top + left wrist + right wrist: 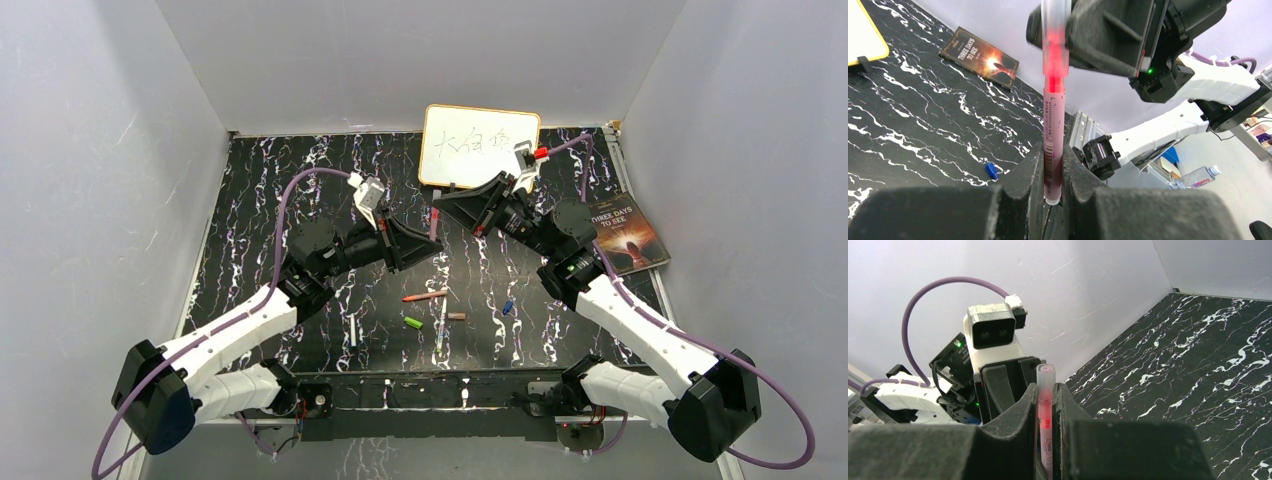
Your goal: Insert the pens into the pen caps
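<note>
The pen (pixel 1054 115) is clamped between the left fingers (pixel 1023 175) and right fingers (pixel 1018 412); a skewed push could jam it.

whiteboard (pixel 480 146) stood at the far edge of the table (pixel 260 180). book (pixel 625 235) lay right of the whiteboard, nearer. just in front of the whiteboard, held pen (pixel 1054 115) sat clamped in both left gripper (pixel 1052 185) and right gripper (pixel 1047 405). well in front of the whiteboard, left to right: outer pen (pixel 352 330), left cap (pixel 413 322), crosswise pen (pixel 424 296), lengthwise pen (pixel 442 325), middle cap (pixel 457 316), right cap (pixel 508 308).
</note>
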### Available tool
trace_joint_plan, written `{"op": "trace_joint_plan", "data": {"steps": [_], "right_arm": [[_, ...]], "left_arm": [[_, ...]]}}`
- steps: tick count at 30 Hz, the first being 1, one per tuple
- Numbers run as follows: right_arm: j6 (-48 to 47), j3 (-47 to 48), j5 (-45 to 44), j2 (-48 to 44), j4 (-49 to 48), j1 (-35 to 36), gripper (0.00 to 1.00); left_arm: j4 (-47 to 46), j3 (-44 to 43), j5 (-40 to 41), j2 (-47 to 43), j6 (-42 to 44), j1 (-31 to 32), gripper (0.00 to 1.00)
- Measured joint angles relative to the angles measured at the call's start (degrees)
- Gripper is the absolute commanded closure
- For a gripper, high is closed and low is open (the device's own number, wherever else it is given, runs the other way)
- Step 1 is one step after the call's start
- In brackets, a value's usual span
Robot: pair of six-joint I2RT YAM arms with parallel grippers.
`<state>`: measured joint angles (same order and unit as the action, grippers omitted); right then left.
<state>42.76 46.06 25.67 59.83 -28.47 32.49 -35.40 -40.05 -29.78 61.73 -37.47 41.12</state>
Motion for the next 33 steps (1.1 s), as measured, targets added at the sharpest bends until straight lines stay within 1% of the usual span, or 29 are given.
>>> {"op": "trace_joint_plan", "data": {"steps": [6, 18, 23, 33], "right_arm": [[-1.5, -0.1, 1.0, 0.0, -0.5, -0.4, 1.0], [-5.4, -2.4, -0.4, -1.4, -0.1, -1.1, 1.0], [-6.2, -4.0, -1.2, -1.7, -1.0, -1.7, 1.0], [-8.8, -5.8, -3.2, -2.4, -1.5, -2.2, 1.0]], "left_arm": [[2.2, -3.0, 1.6, 1.0, 1.1, 0.3, 1.0], [10.8, -7.3, 3.6, 2.8, 5.4, 0.8, 1.0], [14.1, -10.0, 2.4, 5.0, 6.4, 0.4, 1.0], [16.2, -13.2, -2.7, 8.5, 6.5, -1.8, 1.0]]}}
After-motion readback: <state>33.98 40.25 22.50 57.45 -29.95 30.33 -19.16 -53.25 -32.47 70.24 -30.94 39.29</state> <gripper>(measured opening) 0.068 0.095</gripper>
